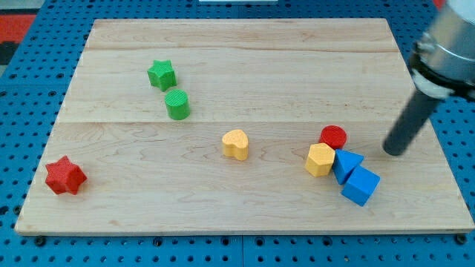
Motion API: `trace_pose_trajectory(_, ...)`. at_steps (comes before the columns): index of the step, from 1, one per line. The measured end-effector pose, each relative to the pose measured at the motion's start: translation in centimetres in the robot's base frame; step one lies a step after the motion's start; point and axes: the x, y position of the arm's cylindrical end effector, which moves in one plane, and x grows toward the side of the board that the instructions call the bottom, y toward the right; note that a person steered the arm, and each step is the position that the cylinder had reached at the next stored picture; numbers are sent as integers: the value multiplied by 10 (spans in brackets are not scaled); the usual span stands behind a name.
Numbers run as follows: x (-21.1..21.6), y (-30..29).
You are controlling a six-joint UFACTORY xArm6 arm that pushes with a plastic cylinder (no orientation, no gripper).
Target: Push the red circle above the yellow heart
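Eight blocks lie on the board: two red, two green, two yellow and two blue, though the blue pair is counted with the rest as one cluster of four. The red circle (333, 136) sits at the view's right, touching the yellow hexagon (320, 159) just below it. Beside the hexagon, to its right, a blue triangle (346, 163) touches a blue cube (361, 185), which lies lowest in the cluster. The yellow heart (236, 144) stands alone near the middle, well apart from the red circle, which is to its right and only slightly higher in the view. A green star (161, 75) and a green cylinder (177, 104) lie close together at the upper left. A red star (64, 176) sits alone at the lower left.

The tip (393, 151) of the dark rod rests on the board to the right of the red circle, near it but not touching any block. The rod has no jaws, so it grasps nothing.

The surface is a pale wooden board (245, 215) made of joined planks. It lies on a blue pegboard (30, 74) dotted with holes. At the view's top left a red patch (13, 26) of the same perforated kind shows. No writing or labels can be read.
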Motion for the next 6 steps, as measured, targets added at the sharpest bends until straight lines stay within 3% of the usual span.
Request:
trace_pose_trajectory(1, -6, -81)
trace_pose_trajectory(2, 0, -84)
trace_pose_trajectory(4, 0, -158)
trace_pose_trajectory(6, -29, -212)
